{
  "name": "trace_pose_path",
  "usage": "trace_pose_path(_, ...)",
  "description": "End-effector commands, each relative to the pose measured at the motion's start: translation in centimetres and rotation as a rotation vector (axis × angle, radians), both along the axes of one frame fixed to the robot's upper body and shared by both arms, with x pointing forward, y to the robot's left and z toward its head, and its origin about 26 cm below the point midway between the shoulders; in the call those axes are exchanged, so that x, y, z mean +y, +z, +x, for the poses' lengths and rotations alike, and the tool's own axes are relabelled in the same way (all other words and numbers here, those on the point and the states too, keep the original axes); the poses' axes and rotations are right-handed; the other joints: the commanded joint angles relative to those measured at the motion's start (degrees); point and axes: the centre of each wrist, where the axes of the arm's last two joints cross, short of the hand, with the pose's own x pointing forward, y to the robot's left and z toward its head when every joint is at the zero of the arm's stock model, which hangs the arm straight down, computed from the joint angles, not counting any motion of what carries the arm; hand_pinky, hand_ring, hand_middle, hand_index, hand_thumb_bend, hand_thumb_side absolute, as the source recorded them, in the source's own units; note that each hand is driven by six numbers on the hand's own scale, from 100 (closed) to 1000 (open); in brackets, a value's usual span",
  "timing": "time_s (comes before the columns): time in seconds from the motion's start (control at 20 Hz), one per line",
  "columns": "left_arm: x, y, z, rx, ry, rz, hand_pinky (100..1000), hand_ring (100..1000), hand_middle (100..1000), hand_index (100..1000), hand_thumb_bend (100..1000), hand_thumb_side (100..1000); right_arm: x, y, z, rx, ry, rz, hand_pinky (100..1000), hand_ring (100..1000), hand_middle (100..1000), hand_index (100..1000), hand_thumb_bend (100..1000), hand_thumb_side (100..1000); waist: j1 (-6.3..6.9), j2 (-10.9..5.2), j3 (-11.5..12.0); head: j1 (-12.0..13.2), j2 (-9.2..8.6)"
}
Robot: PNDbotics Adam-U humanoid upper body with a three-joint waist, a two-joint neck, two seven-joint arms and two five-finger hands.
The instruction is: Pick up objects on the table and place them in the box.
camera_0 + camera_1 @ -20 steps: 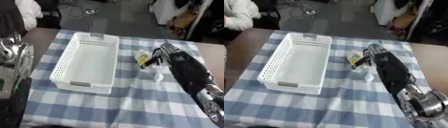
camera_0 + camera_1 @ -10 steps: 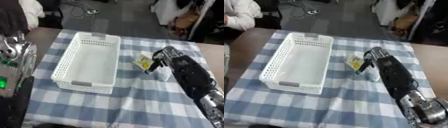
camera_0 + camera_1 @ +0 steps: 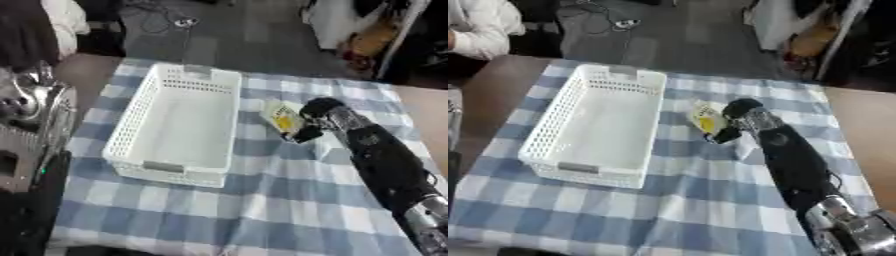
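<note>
The object in play is a small flat packet (image 3: pixel 282 119), pale with a yellow patch, seen against the checked cloth (image 3: pixel 262 200), one edge at the fingers of the right hand (image 3: pixel 317 120). It appears to be a thin sachet or wrapper: probably light, soft and easily creased, with little height above the cloth. A packet of this kind is best taken by an edge or corner, pinched between thumb and fingers, since a flat press from above would only pin it down.

The right hand is beside the packet with its fingers curled at the near edge. Whether they have closed on the packet or only touch it cannot be determined. A second pale item (image 3: pixel 325 148) lies just behind the hand, beside the forearm.

The white perforated basket (image 3: pixel 140 130), which serves as the box, stands just to the hand's left, empty. The transfer is judged short: lift, carry left over the rim, release.

The left hand is visible at the left edge.
</note>
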Motion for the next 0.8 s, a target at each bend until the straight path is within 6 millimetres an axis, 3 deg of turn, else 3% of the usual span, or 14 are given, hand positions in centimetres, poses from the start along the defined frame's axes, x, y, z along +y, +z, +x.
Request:
trace_pose_path(0.05,0.3,0.6,-0.2,-0.025,0.009,0.003,683,604,820,786,183,1000,-1.7,1.9,0.6,-0.079,0.054,0.009,100,100,100,293,100,971,0.29,-0.77,-0.15,0.62,0.05)
trace_pose_path(0.4,0.6,0.3,-0.2,-0.009,0.018,0.011,682,603,820,786,182,1000,-4.0,5.6,1.2,-0.124,0.130,0.087,100,100,100,284,100,956,0.30,-1.43,-0.62,0.66,0.05)
trace_pose_path(0.8,0.9,0.0,-0.2,0.004,0.028,0.019,681,600,820,788,181,1000,-4.3,10.7,1.8,-0.133,0.175,0.108,100,100,100,281,100,948,0.47,-1.66,-1.19,-0.81,0.05)
